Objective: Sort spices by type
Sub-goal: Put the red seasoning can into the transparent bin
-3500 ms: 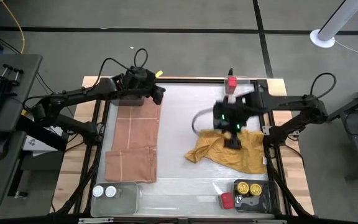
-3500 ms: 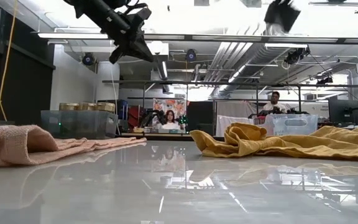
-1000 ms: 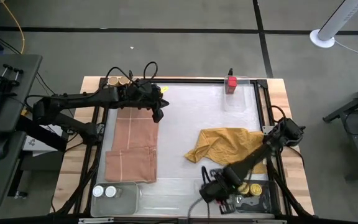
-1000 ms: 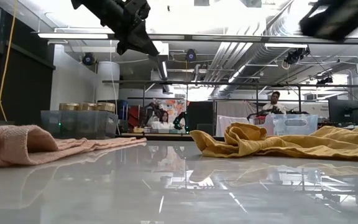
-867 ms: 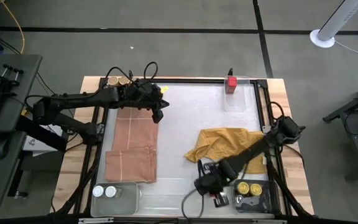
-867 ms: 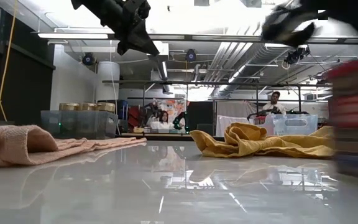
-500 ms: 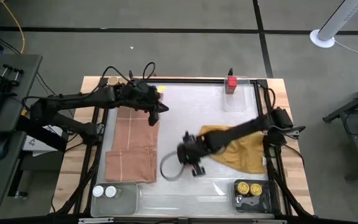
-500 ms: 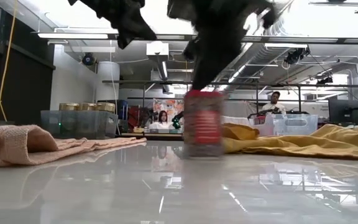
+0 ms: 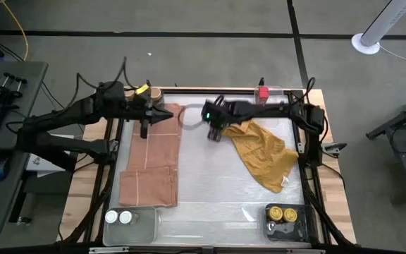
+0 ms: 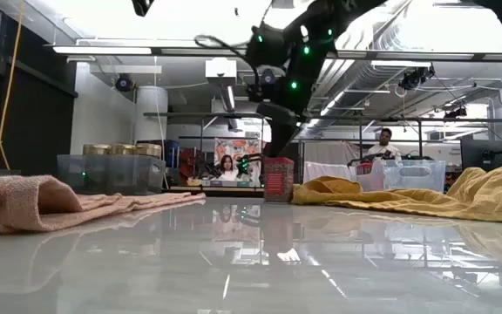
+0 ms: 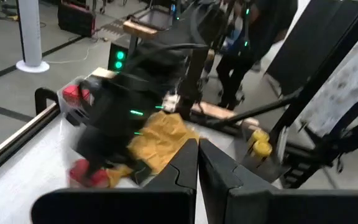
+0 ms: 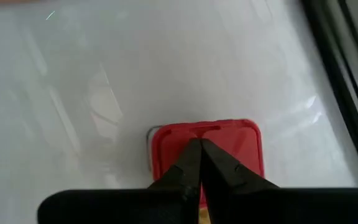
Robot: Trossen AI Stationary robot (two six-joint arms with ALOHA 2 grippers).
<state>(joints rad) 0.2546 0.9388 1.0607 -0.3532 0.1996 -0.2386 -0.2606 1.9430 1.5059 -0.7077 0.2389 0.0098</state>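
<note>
White table [image 9: 203, 183]; pink cloth [image 9: 150, 166], mustard cloth [image 9: 266, 152], red-lidded jar [image 10: 278, 179], corner trays.

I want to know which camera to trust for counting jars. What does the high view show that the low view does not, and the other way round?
Only the high view: two white-lid jars and two gold-lid jars. Only the low view: a red jar held by the right gripper, covered from above, and people in the room behind. Both: the pink cloth and the yellow cloth.

Grey floor [image 9: 203, 42]; ceiling strip lights [image 10: 103, 50]; ducts.
</note>
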